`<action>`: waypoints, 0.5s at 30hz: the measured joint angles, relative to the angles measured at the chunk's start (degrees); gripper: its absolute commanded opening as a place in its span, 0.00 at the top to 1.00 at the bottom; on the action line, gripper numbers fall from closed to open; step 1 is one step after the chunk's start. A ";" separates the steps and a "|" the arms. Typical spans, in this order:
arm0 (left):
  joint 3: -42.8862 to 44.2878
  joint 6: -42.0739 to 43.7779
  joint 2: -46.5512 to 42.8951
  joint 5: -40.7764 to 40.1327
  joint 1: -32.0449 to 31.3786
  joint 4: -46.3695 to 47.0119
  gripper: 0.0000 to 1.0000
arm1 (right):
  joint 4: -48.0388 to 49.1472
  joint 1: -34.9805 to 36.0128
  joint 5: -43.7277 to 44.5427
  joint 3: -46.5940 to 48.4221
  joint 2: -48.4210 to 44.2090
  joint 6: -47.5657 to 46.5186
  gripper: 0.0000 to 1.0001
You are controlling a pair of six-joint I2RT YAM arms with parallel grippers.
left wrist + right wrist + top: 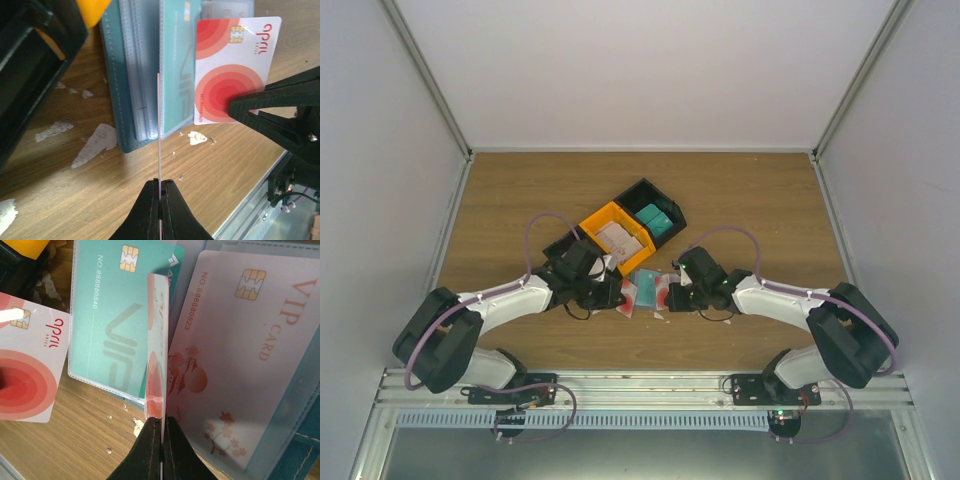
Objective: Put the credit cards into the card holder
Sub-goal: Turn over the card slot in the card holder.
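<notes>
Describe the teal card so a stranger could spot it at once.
On the wooden table, on the arms' side of the orange bin, lies the open card holder. The teal card sits in a clear sleeve there. Its neighbour is pale with pink blossoms, while this one is solid teal.

Left hand (617, 297), right hand (672, 297) flank card holder (645, 286).

The left arm (505, 297) and right arm (775, 297) had white shells and bulky black joints, each trailing a purple cable (528, 245) behind the jaws. The fingers (149, 212) were matte black wedges, one bearing a small silver screw (313, 136).
</notes>
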 measured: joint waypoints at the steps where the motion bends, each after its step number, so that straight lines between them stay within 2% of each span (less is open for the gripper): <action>1: 0.00 0.02 0.04 0.35 0.00 0.11 1.00 | 0.00 0.00 0.00 0.00 0.00 0.02 1.00; 15: 0.00 1.75 1.46 7.56 -0.09 3.43 1.00 | 0.02 0.02 0.17 -0.20 -0.70 0.13 1.00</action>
